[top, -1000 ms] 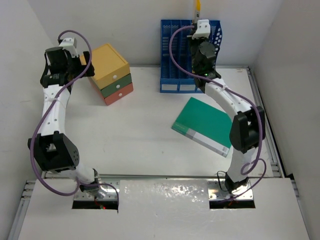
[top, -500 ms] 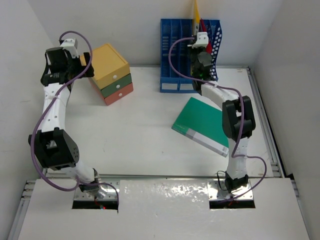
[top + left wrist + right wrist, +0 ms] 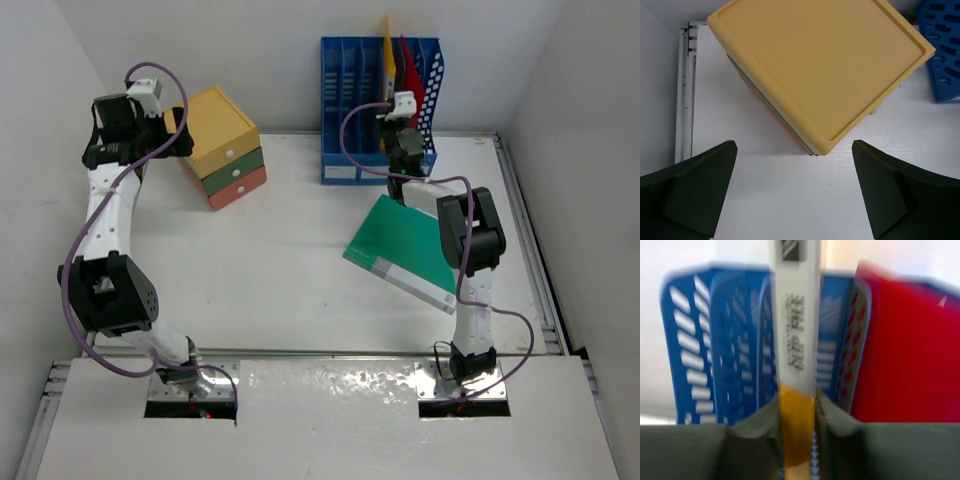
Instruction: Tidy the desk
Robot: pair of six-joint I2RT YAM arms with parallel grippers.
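The table (image 3: 290, 260) fills the floor of the white-walled enclosure, a broad, flat, matte white rectangle with thin metal rails (image 3: 531, 250) running along its edges. At its far edge stands a blue plastic file rack (image 3: 345, 130) with upright slots and slatted, perforated walls. A glossy red folder (image 3: 910, 355) stands in one of its right-hand slots. Beside that folder, the right gripper (image 3: 797, 412) has its dark jaws clamped on the narrow spine of a yellow slip file (image 3: 797, 340), which stands upright in the rack; the spine is white with blurred lettering and yellow lower down. A flat green folder (image 3: 410, 250) with a pale spine lies at an angle on the table in front of the rack. At the far left sits a small blocky drawer box (image 3: 222, 145), with a smooth yellow rimmed top over green and orange drawers. The left gripper (image 3: 795, 195) hangs above it, its wedge-shaped jaws wide apart and holding nothing.
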